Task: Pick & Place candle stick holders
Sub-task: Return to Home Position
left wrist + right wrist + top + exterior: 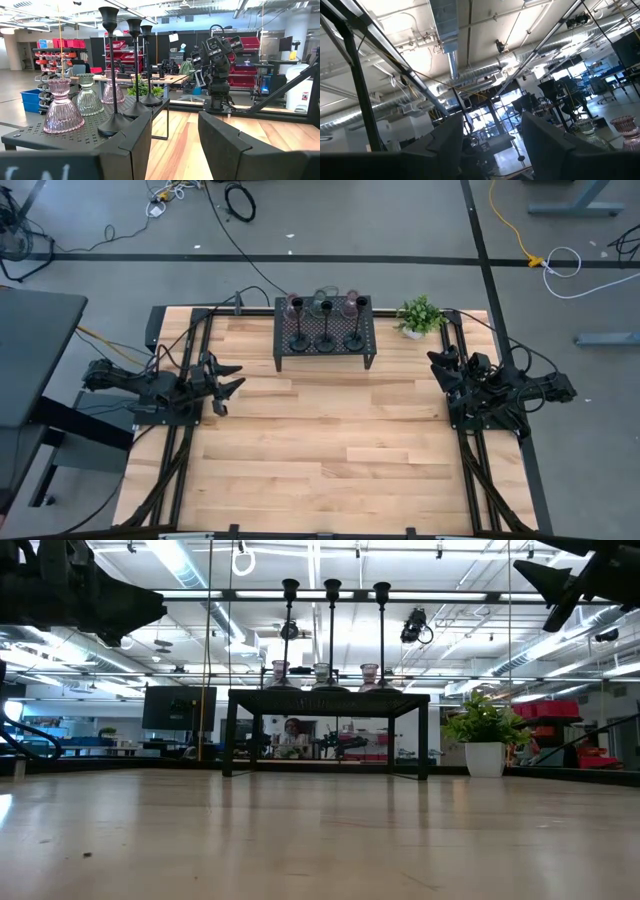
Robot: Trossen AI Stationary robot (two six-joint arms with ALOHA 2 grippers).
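Observation:
Three slim black candle stick holders (111, 75) stand upright on their round bases in a row on a black mesh rack (325, 350) at the table's far middle. Three small tinted-glass holders (62, 107) stand behind them on the same rack. My left gripper (238, 377) hovers open at the table's left side, pointing toward the rack with nothing between its fingers (135, 137). At the right side my right gripper (437, 372) is open too, tipped upward and empty (495, 145). Both are well short of the rack.
A small green plant in a white pot (418, 317) stands just right of the rack. Black frame rails (470, 460) run along the table's left and right edges. Bare wooden tabletop (330, 440) spreads between the arms and toward the near edge.

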